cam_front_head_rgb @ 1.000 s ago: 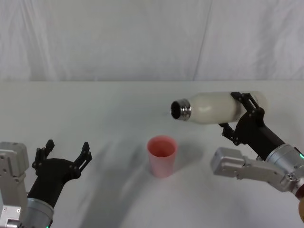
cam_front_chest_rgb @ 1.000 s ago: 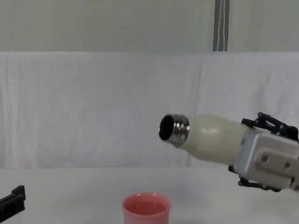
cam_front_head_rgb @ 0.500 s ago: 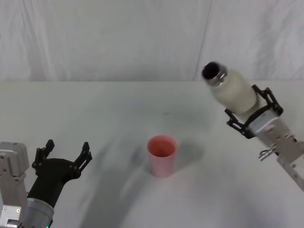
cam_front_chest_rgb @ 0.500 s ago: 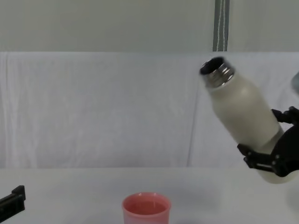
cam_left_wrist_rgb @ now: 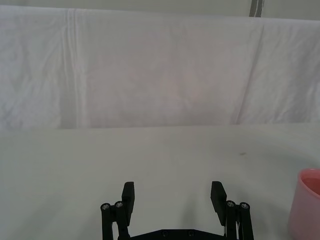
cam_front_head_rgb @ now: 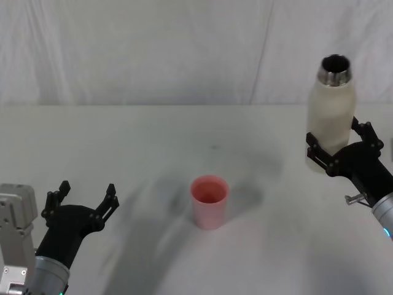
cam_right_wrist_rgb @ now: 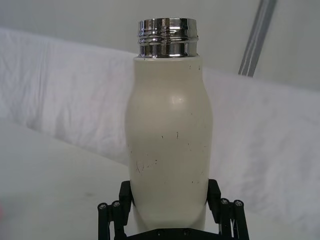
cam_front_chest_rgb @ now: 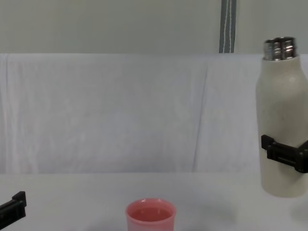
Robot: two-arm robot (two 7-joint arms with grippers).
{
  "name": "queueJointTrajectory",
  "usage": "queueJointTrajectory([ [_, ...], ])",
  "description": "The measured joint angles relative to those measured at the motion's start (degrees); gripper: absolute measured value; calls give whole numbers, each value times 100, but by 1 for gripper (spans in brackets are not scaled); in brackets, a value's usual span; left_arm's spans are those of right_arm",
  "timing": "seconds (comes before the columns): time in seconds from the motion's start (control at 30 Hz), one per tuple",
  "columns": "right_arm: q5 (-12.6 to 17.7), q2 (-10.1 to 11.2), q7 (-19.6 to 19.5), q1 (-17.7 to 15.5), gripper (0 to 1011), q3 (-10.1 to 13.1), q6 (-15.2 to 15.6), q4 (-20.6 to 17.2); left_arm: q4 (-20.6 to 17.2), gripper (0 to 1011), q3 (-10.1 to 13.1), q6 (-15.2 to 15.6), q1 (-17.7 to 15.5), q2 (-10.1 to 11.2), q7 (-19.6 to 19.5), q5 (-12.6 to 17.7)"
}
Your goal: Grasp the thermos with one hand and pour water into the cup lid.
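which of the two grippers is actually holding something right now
The right gripper: its black fingers are shut on the lower body of the upright thermos. The left gripper sits open near the table's front, well apart from the cup lid.

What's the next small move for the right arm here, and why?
Probably lower the thermos straight down to the table and then open up. It is upright, off to the right of the cup lid, with the right tool clamped around its lower body and its base well above the surface. The left tool sits open and idle at near left.
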Motion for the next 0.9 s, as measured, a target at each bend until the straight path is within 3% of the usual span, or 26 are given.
queueJointTrajectory([
  [0.4, 1228, -168, 307, -154, 940, 186, 171, 78, 0, 1001, 0, 0, 0, 0, 0, 0],
  [0.53, 1448, -172, 324, -176, 940, 154, 242, 128, 0, 1001, 0, 0, 0, 0, 0, 0],
  [0.9, 1654, -116, 289, -201, 940, 50, 299, 212, 0, 1001, 0, 0, 0, 0, 0, 0],
])
